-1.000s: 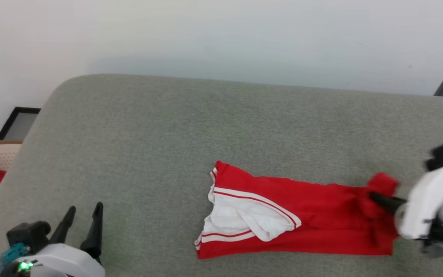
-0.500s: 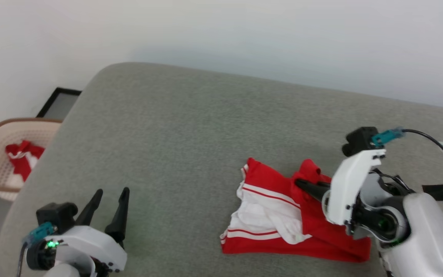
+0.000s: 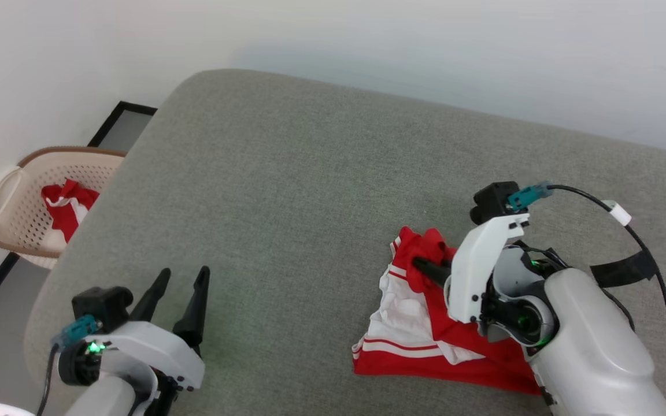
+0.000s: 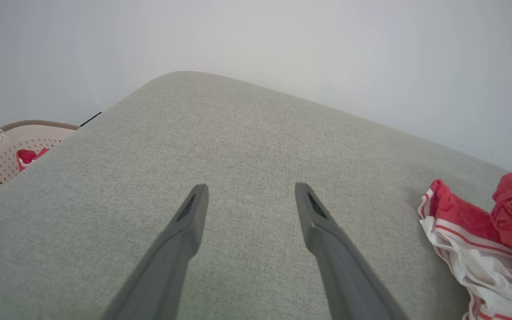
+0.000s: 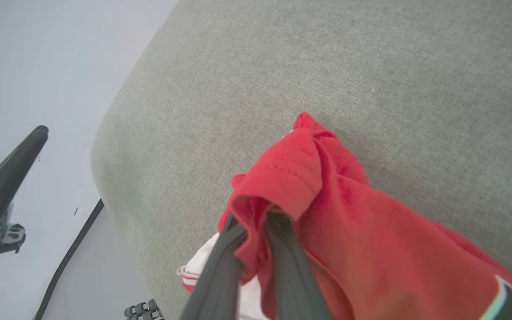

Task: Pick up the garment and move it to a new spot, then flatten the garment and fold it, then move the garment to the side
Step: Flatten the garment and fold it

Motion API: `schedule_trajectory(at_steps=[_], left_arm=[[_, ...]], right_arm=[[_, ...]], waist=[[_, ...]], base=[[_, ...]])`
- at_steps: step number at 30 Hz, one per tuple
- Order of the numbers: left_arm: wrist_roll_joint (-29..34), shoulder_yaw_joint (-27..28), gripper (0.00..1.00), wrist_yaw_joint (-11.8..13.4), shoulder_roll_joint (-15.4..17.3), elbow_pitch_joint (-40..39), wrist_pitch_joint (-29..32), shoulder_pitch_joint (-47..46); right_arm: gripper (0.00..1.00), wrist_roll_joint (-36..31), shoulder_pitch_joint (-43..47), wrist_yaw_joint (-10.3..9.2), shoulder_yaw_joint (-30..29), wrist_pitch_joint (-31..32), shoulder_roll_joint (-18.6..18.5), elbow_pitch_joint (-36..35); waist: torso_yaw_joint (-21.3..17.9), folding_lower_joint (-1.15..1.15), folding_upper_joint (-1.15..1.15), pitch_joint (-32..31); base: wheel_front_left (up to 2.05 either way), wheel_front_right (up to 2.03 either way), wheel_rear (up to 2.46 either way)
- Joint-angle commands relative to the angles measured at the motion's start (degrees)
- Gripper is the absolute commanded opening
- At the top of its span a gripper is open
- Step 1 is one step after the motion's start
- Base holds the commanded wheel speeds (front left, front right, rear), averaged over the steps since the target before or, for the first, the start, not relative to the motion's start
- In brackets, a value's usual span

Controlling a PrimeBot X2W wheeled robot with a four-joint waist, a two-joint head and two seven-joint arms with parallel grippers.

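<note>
Right gripper [image 3: 418, 264] is pressed together on a bunched red hem of the garment [image 3: 425, 359], the edge carried over the rest of the cloth toward the left; judged to be the folding step, the pinch being the means of doubling the shirt on itself. The right wrist view confirms the hold: both dark fingers [image 5: 220, 262] close on a stitched, rolled red edge, cloth draping down either side. The garment lies at the near right of the grey cushion [image 3: 310, 190], partly under the right arm, white sleeve and striped trim exposed at its left side. Fabric is thin, smooth jersey, limp and creased; it will likely slump on release. The cushion is coarse woven upholstery with rounded corners, offering some grip against sliding. Left gripper [image 3: 184, 276] rests at the near left, its tapered fingers spread, holding nothing, well apart from the garment. A perforated pale basket [image 3: 6, 190] beyond the cushion's left edge contains a small red-and-white cloth [image 3: 67, 205].
</note>
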Motion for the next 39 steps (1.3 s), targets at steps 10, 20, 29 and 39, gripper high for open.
schedule_trajectory(at_steps=[10,20,29,39], left_arm=[[0.4,1.4,1.00,-1.4,-0.3,2.7,-0.6,-0.4],[1.1,3.0,1.00,-1.5,1.0,2.6,-0.8,1.5],[1.5,4.6,1.00,-0.6,2.9,1.2,-0.8,3.6],[1.8,7.7,1.00,0.4,4.3,-1.1,-0.8,8.6]], right_arm=[[1.00,4.1,-2.8,-0.08,5.9,-4.4,-2.1,0.7],[1.00,6.4,1.9,-0.08,5.3,-8.7,-9.9,-7.6],[1.00,5.2,9.7,-0.08,-0.2,-18.5,-15.5,-14.6],[1.00,2.1,18.0,-0.08,-6.2,-31.2,-17.5,-15.8]], waist=[[-2.9,0.00,0.00,-0.5],[-8.2,0.00,0.00,-2.2],[-13.0,0.00,0.00,-3.9],[-17.5,0.00,0.00,-6.0]], base=[[0.00,0.00,0.00],[0.00,0.00,0.00],[0.00,0.00,0.00],[0.00,0.00,0.00]])
